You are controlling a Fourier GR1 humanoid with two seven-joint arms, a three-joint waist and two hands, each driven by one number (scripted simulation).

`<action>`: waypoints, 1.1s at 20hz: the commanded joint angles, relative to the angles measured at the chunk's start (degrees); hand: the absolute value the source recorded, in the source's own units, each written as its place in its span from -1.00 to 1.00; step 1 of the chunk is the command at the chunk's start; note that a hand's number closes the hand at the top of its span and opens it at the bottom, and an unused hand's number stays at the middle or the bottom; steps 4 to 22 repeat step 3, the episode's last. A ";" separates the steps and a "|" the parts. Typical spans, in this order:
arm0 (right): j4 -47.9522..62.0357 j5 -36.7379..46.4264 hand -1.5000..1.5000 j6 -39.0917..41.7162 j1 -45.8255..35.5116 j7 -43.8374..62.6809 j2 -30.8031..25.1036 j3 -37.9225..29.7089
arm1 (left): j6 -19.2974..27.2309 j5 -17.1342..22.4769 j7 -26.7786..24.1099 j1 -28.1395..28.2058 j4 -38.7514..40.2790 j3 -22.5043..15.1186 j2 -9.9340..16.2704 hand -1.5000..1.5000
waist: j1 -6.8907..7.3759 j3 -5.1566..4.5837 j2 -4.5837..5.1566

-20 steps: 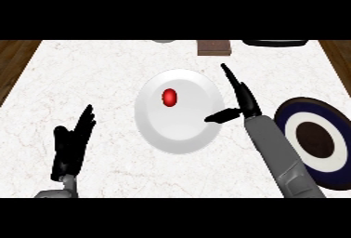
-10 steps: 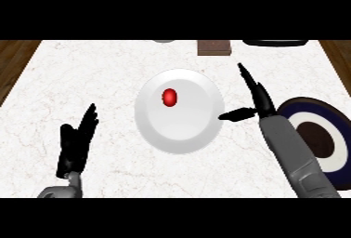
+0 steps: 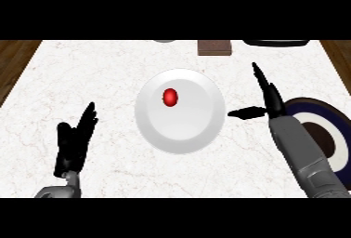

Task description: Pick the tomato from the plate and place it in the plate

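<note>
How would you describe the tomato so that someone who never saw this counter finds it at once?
Find the white plate in the middle of the marble counter. The tomato lies on its upper left part. It is the only red thing here; the dark blue plate at the right holds nothing red.

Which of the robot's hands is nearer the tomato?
Right. The right hand is open beside the white plate's right rim; the left hand rests farther from the tomato, lower left.

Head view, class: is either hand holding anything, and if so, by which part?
Nothing is held. The right hand is open beside the white plate; the tomato lies on it untouched. The left hand rests open.
</note>
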 commanded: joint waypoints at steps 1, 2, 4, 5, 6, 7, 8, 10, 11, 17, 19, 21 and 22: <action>-1.71 0.74 -1.00 0.17 0.41 3.85 0.01 0.95 | -1.63 1.00 -1.46 2.09 -1.07 0.56 0.71 0.00 | -0.33 -0.03 -0.18; 2.85 0.83 -1.00 0.03 -1.00 -1.28 -2.76 -0.58 | -0.22 -0.35 -0.75 -1.62 1.52 -0.07 -0.25 0.00 | 0.15 0.02 0.13; 4.23 0.56 -1.00 0.43 -0.41 -2.44 -4.29 -1.27 | 1.40 -1.11 -2.51 -1.67 3.27 -0.35 -1.64 0.00 | 0.32 0.03 0.27; 4.23 0.56 -1.00 0.43 -0.41 -2.44 -4.29 -1.27 | 1.40 -1.11 -2.51 -1.67 3.27 -0.35 -1.64 0.00 | 0.32 0.03 0.27; 4.23 0.56 -1.00 0.43 -0.41 -2.44 -4.29 -1.27 | 1.40 -1.11 -2.51 -1.67 3.27 -0.35 -1.64 0.00 | 0.32 0.03 0.27; 4.23 0.56 -1.00 0.43 -0.41 -2.44 -4.29 -1.27 | 1.40 -1.11 -2.51 -1.67 3.27 -0.35 -1.64 0.00 | 0.32 0.03 0.27; 4.23 0.56 -1.00 0.43 -0.41 -2.44 -4.29 -1.27 | 1.40 -1.11 -2.51 -1.67 3.27 -0.35 -1.64 0.00 | 0.32 0.03 0.27; 4.23 0.56 -1.00 0.43 -0.41 -2.44 -4.29 -1.27 | 1.40 -1.11 -2.51 -1.67 3.27 -0.35 -1.64 0.00 | 0.32 0.03 0.27; 4.23 0.56 -1.00 0.43 -0.41 -2.44 -4.29 -1.27 | 1.40 -1.11 -2.51 -1.67 3.27 -0.35 -1.64 0.00 | 0.32 0.03 0.27; 4.23 0.56 -1.00 0.43 -0.41 -2.44 -4.29 -1.27 | 1.40 -1.11 -2.51 -1.67 3.27 -0.35 -1.64 0.00 | 0.32 0.03 0.27; 4.23 0.56 -1.00 0.43 -0.41 -2.44 -4.29 -1.27 | 1.40 -1.11 -2.51 -1.67 3.27 -0.35 -1.64 0.00 | 0.32 0.03 0.27; 4.23 0.56 -1.00 0.43 -0.41 -2.44 -4.29 -1.27 | 1.40 -1.11 -2.51 -1.67 3.27 -0.35 -1.64 0.00 | 0.32 0.03 0.27; 4.23 0.56 -1.00 0.43 -0.41 -2.44 -4.29 -1.27 | 1.40 -1.11 -2.51 -1.67 3.27 -0.35 -1.64 0.00 | 0.32 0.03 0.27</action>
